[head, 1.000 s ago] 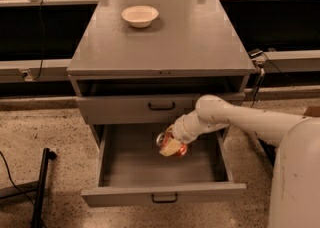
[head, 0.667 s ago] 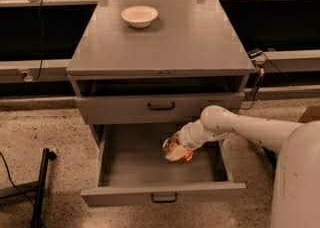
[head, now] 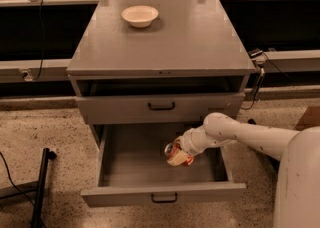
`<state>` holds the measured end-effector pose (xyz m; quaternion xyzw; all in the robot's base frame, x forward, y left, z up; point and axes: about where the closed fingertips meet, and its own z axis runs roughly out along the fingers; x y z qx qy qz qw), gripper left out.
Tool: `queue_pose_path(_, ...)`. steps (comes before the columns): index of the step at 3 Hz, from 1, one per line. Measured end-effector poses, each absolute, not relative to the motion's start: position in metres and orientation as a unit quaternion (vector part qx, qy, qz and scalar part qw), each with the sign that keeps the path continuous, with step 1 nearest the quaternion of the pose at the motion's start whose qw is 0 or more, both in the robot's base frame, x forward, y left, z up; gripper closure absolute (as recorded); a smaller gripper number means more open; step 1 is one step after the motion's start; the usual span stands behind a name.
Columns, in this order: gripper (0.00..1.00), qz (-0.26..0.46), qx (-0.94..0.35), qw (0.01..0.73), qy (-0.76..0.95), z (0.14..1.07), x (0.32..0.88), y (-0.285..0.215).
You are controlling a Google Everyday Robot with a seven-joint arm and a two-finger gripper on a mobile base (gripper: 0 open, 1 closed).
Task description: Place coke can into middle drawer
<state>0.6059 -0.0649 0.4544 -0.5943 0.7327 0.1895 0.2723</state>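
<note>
The middle drawer (head: 131,164) is pulled out wide, showing its deep grey tray and a small black handle on its front. My gripper (head: 181,153) reaches in from the right over the tray's right half. It is opening around the coke can (head: 184,160), a red-orange can with a silver end, tilted low inside the drawer. I cannot tell whether the can touches the tray floor. My white arm (head: 240,134) crosses the drawer's right side wall.
A cream bowl (head: 140,15) sits at the back of the cabinet top (head: 165,47). A grey drawer with a flat front (head: 160,106) is above the open one. A black stand leg (head: 42,182) lies on the floor at left. Cables hang right of the cabinet.
My gripper has moved the can a little to the right and lower into the open drawer. The drawer and the bowl have not moved.
</note>
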Motion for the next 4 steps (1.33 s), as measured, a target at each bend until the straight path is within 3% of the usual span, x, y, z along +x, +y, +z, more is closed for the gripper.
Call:
queue_pose_path(2,0.16,0.192,-0.596,0.271,0.731,0.4517,0.6040,-0.0617)
queue_pose_path(3,0.00,0.194,-0.596,0.270,0.731,0.4504,0.6032,-0.0600)
queue_pose_path(4,0.00,0.194,-0.596,0.270,0.731,0.4503,0.6031,-0.0599)
